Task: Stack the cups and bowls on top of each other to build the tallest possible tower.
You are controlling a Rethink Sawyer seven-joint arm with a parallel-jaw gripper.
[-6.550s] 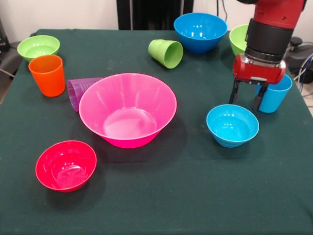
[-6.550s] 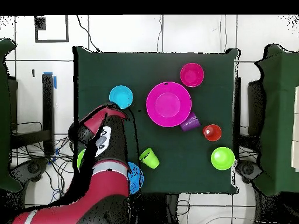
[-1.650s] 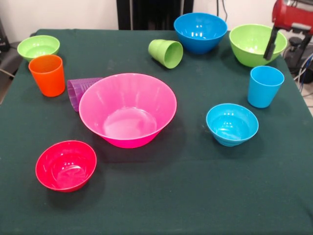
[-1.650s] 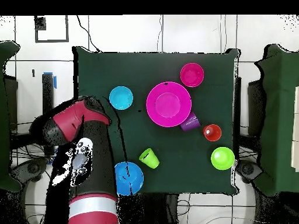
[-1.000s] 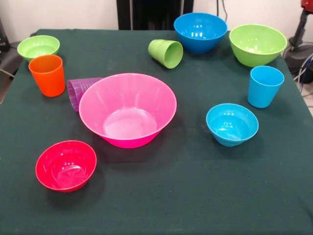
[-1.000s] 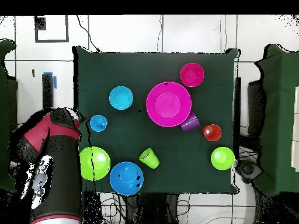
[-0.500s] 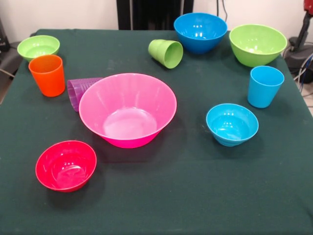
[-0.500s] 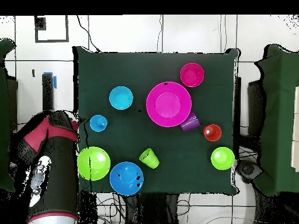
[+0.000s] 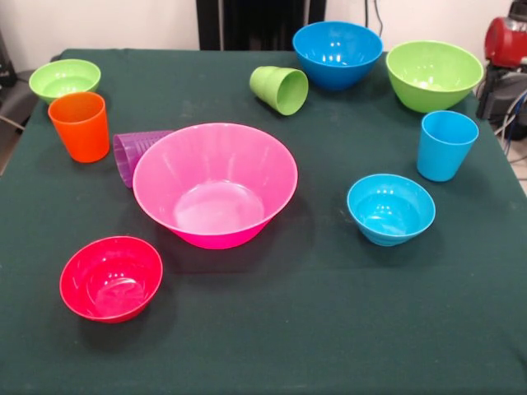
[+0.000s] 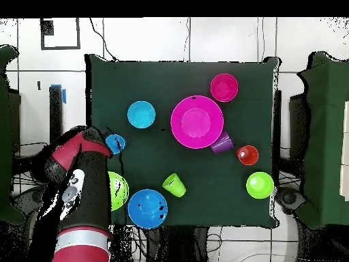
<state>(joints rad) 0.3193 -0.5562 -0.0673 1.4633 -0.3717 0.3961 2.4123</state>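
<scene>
ten pieces loose on the counter (image 9: 272, 346), nothing nested yet: pink bowl (image 9: 214, 183) mid-cloth, purple cup (image 9: 132, 152) and light green cup (image 9: 280, 88) tipped over. gripper (image 9: 506, 37) at the edge by the green bowl (image 9: 434, 72); fingers hidden, can't tell. risk: knocking that bowl or blue cup (image 9: 445, 144) coming in; dark green cloth, cables beyond.

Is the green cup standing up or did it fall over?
Fallen over. The green cup lies on its side, its open mouth showing.
</scene>
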